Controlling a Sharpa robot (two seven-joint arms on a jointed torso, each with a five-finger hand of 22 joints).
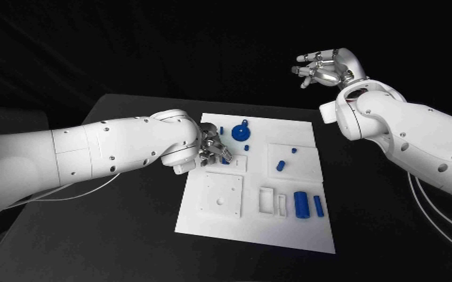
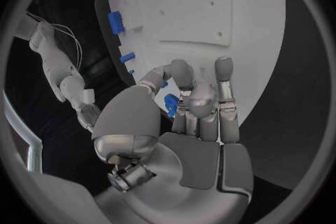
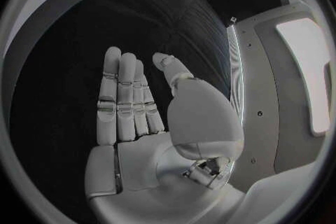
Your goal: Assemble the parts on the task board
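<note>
The task board [image 1: 283,226] lies flat in the middle of the black table [image 1: 113,243], with blue parts spread over its far and right-hand areas. In the head view, the left hand [image 1: 211,147] hovers at the board's left edge, fingers curled down, and a small blue part [image 1: 225,160] shows at its fingertips. A round blue part [image 1: 242,131] stands just beyond that hand, a blue cylinder [image 1: 300,204] and a slimmer blue bar [image 1: 319,206] lie side by side near the board's right edge, well apart from it. The right hand [image 1: 326,66] is raised above the table's far side, clear of the board, fingers apart and holding nothing.

In the left wrist view, the left hand [image 2: 189,112] pinches the small blue part [image 2: 171,104] between thumb and fingers, over the board [image 2: 210,5].

In the right wrist view, the right hand [image 3: 150,117] is flat and empty, fingers straight.
</note>
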